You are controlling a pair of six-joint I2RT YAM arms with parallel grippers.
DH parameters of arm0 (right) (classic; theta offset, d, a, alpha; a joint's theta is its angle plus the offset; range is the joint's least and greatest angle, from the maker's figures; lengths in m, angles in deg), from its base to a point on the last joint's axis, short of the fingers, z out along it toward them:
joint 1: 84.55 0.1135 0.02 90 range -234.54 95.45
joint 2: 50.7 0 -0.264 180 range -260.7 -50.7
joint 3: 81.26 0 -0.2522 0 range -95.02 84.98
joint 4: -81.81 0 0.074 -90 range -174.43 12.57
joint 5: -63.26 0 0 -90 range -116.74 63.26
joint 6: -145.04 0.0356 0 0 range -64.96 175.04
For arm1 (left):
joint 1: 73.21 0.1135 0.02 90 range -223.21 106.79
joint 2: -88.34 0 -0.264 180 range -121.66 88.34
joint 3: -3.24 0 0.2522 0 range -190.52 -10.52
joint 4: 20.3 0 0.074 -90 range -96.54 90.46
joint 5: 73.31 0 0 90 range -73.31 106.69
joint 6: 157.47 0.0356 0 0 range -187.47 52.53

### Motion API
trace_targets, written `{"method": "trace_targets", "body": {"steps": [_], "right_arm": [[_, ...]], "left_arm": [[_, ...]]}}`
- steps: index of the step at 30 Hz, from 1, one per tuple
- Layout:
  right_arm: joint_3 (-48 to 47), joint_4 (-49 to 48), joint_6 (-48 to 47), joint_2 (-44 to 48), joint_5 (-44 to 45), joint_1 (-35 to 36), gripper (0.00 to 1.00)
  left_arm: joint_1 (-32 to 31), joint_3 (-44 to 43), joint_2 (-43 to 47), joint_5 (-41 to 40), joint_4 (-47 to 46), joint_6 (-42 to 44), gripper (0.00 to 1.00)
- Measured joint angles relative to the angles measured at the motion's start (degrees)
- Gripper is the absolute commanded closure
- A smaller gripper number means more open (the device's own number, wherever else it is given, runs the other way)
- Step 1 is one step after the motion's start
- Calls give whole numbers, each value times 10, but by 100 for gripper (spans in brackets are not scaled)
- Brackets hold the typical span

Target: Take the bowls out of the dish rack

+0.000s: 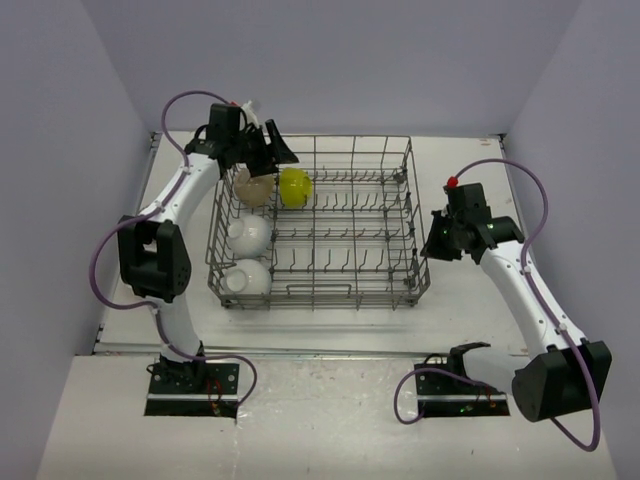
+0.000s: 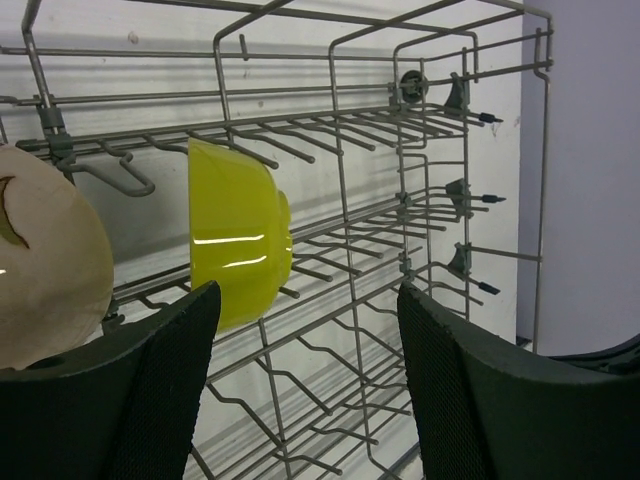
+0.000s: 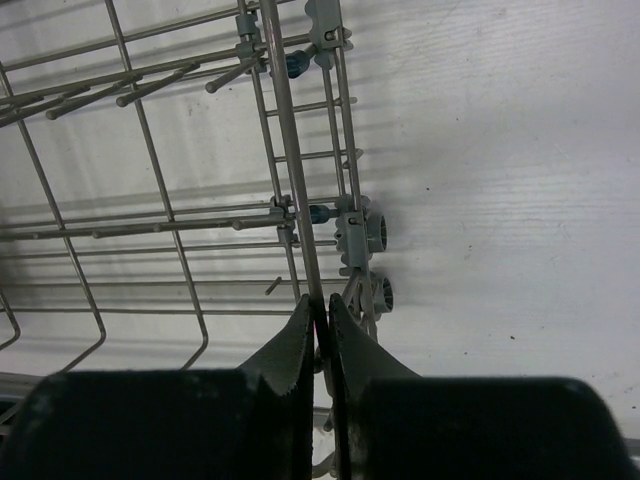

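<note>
The grey wire dish rack (image 1: 320, 292) stands mid-table. In its left part sit a yellow bowl (image 1: 295, 186), a beige bowl (image 1: 252, 188) and two white bowls (image 1: 248, 233) (image 1: 248, 277). My left gripper (image 1: 268, 150) hangs open over the rack's far left corner, just behind the beige and yellow bowls. In the left wrist view the yellow bowl (image 2: 235, 235) stands on edge ahead of the left finger, the beige bowl (image 2: 45, 270) lies at far left, and nothing is between the jaws of this gripper (image 2: 310, 390). My right gripper (image 3: 320, 320) is shut on the rack's right rim wire (image 3: 285, 130).
Walls close the table in on the left, back and right. Small grey roller wheels (image 3: 368, 235) stick out from the rack's right side, by my right fingers. Purple cables (image 1: 100, 270) loop off both arms.
</note>
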Motion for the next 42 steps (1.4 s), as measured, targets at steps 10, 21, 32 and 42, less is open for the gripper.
{"method": "trace_targets", "body": {"steps": [10,21,32,42], "right_arm": [[-1,0,-8,-1,-3,0,100],[-1,0,-8,-1,-4,0,100],[-2,1,-11,-2,-4,0,100],[-4,2,-17,-4,-5,0,100]], "left_arm": [[0,-30,-47,-13,29,4,27],[0,-27,-52,-26,48,4,36],[0,-7,-92,39,2,-10,53],[2,25,-102,101,-82,-29,100]]}}
